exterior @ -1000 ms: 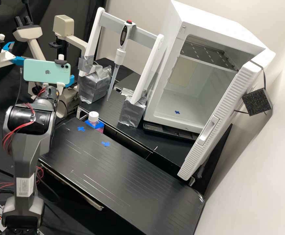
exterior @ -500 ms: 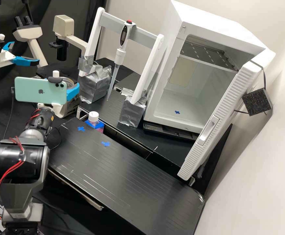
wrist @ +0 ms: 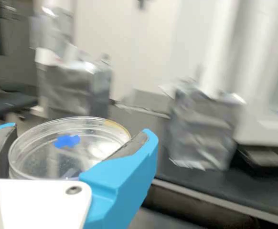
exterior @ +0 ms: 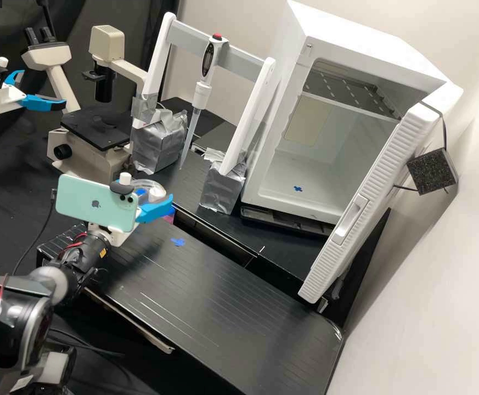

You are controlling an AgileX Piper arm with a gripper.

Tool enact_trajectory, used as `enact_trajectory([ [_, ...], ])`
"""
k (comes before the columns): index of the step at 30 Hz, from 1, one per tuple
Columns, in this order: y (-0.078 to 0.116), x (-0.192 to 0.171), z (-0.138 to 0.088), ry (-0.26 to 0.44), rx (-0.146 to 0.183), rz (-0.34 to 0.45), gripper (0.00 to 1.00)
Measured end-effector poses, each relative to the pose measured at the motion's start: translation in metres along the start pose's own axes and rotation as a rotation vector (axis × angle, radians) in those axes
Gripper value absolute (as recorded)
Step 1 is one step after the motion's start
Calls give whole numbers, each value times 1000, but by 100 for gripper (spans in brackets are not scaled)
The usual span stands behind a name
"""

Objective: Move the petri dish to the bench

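In the high view, the gripper (exterior: 155, 196) is above the far left end of the front black bench (exterior: 217, 296), behind the teal phone mounted on the wrist. It holds the clear petri dish (exterior: 150, 184), whose near part is hidden by the phone mount and a blue finger. The wrist view has the gripper (wrist: 79, 136) shut on the sides of the round petri dish (wrist: 98, 145), with a blue cross mark seen within the dish's outline. A blue tape cross (exterior: 178, 241) lies on the bench, right of the gripper.
Behind the bench, a pipette (exterior: 199, 93) hangs on a white stand with silver-taped feet. The white incubator (exterior: 316, 164) stands open at the right. A microscope (exterior: 94, 156) is at the back left. Another arm's blue-fingered gripper (exterior: 41, 102) is at the far left.
My gripper, with the dish, has moved away from the microscope, forward and then right, to over the bench's left end. The bottle by the bench's back edge is now mostly covered.
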Motion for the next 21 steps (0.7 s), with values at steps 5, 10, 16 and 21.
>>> enact_trajectory([
  [5,4,-10,19,-61,26,31,0],
  [10,8,-19,31,-114,56,71,0],
  [16,13,-22,36,-131,49,96,0],
  [21,11,-19,41,-157,34,81,0],
])
